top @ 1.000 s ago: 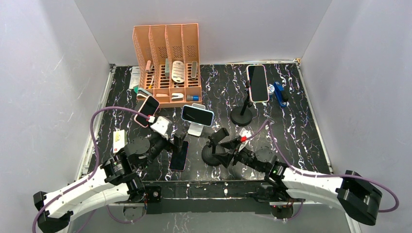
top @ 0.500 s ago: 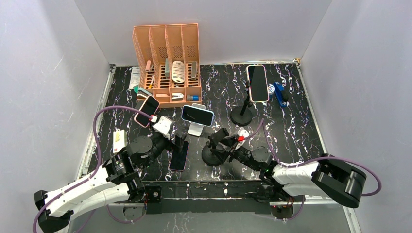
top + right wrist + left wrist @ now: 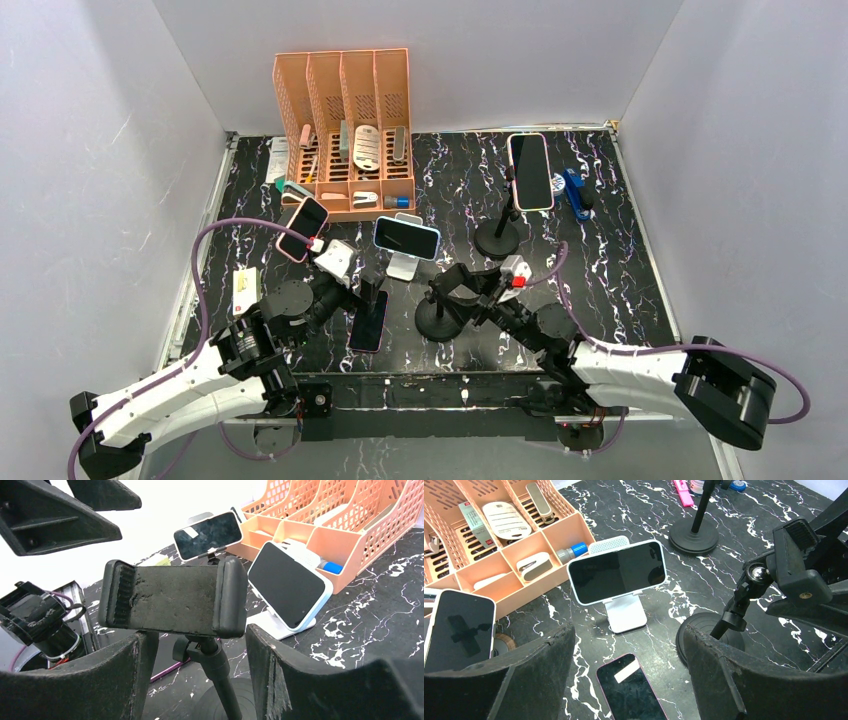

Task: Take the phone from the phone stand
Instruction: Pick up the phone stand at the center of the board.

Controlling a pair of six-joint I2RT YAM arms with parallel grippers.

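The phone (image 3: 368, 320) lies flat and screen up on the black marbled tabletop (image 3: 600, 250), just to the left of the black clamp stand (image 3: 440, 305). The stand's padded clamp (image 3: 172, 599) is empty, so to my eye the lift-out is done. What remains is closing the right gripper on the stand's clamp again.

The left gripper (image 3: 629, 632) hovers over the phone with its fingers spread wide, holding nothing. The right gripper (image 3: 200, 637) is also spread and empty. It has a finger on either side of the stand's stem just under the clamp, not touching it as far as I can tell.

That is where trouble sits. If the right arm draws off sideways rather than straight back, a finger would likely catch the stem or clamp and tip the stand. The stand could then topple onto the phone beside its base, or onto the white desk stand (image 3: 403, 268) just behind it, which carries a light-blue-cased phone (image 3: 407, 237). If the left arm sinks, its fingers could scrape the screen or shove the phone against the clamp stand's base.
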